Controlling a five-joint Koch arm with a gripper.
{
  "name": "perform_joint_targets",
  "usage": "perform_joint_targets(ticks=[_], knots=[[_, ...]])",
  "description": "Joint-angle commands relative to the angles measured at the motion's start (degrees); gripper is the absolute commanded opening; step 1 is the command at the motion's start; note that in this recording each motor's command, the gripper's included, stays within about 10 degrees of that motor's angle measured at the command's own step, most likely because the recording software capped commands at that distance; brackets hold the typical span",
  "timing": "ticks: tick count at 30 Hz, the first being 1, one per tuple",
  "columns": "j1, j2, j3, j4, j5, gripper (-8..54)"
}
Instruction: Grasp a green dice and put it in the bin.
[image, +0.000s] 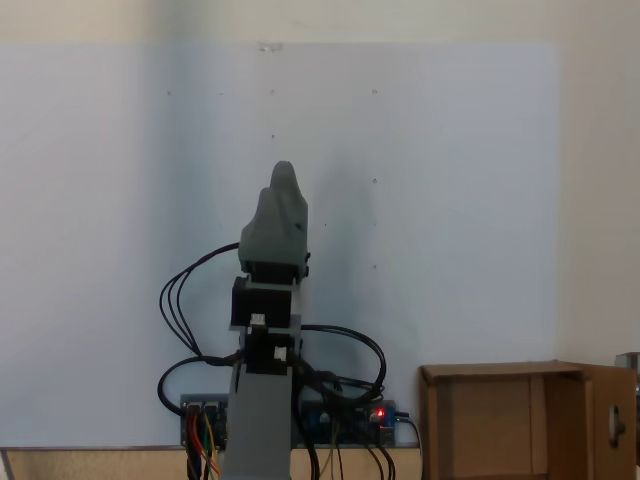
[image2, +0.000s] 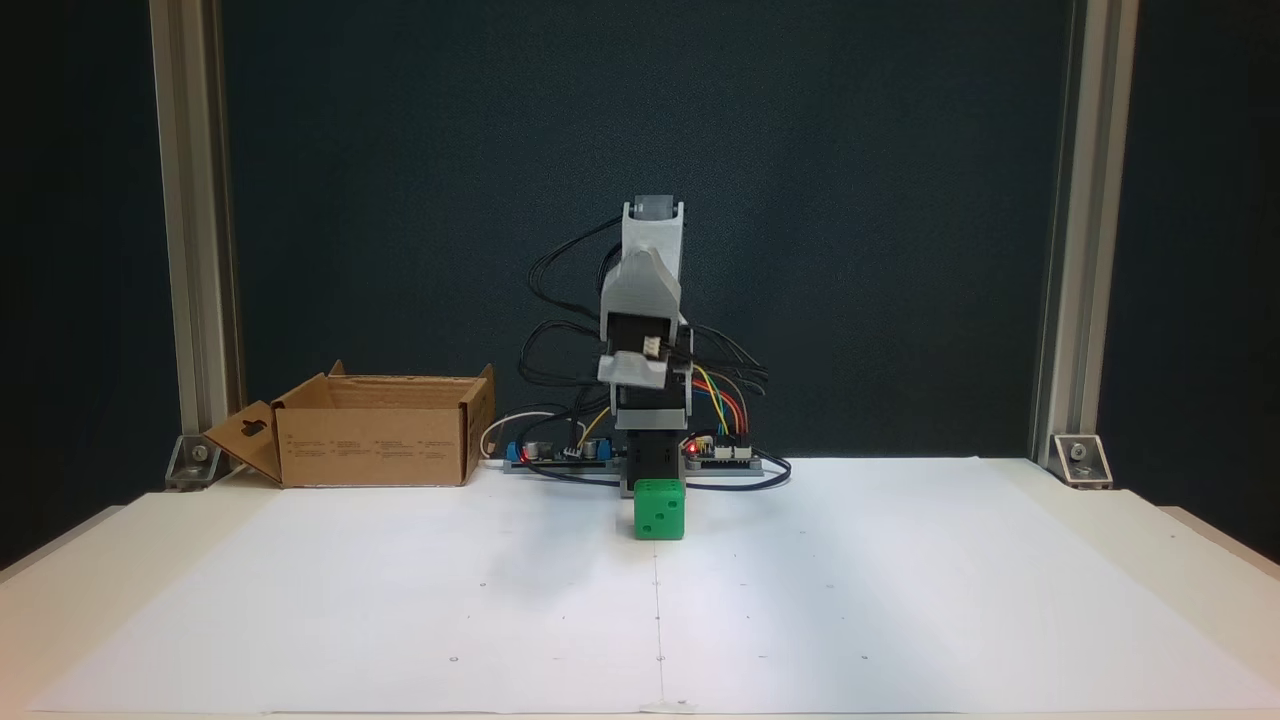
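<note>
- I am seeing the bin (image2: 375, 440) sitting at the left of a fixed view, open-topped, one flap hanging out to its left, near an aluminium post (image2: 195, 240).
- I am reading the circuit boards (image2: 560, 452) and loose cables (image2: 560, 340) lying between the bin and the arm base.
- I am viewing the arm (image2: 645, 330) folded upright at centre, its gripper (image: 283, 185) held above the paper; its jaws are overlapping in both fixed views, so I cannot tell how far open they are, and nothing is visibly held.
- I am locating the green dice (image2: 660, 509) resting on the white paper (image2: 900, 600) just in front of the arm base, well apart from the bin.
- I am noting a second post (image2: 1085, 240) standing at the right.
</note>
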Motion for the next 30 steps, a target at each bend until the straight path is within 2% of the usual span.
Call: perform_joint_targets(ticks=[1, 6, 15, 17, 19, 23, 30], knots=[[0.4, 1.8, -6.5, 6.5, -3.4, 44.8], [0.4, 2.6, -19.2, 24.9, -3.3, 44.8], [0.4, 3.8, -29.3, 53.7, -2.9, 44.2], [0.2, 3.8, -30.6, 56.8, 1.4, 44.0], [0.2, 3.7, -30.8, 59.0, 10.3, 44.2], [0.4, 3.7, -31.4, 66.6, 18.5, 44.0], [1.4, 3.8, -31.4, 79.4, 19.5, 43.9]])
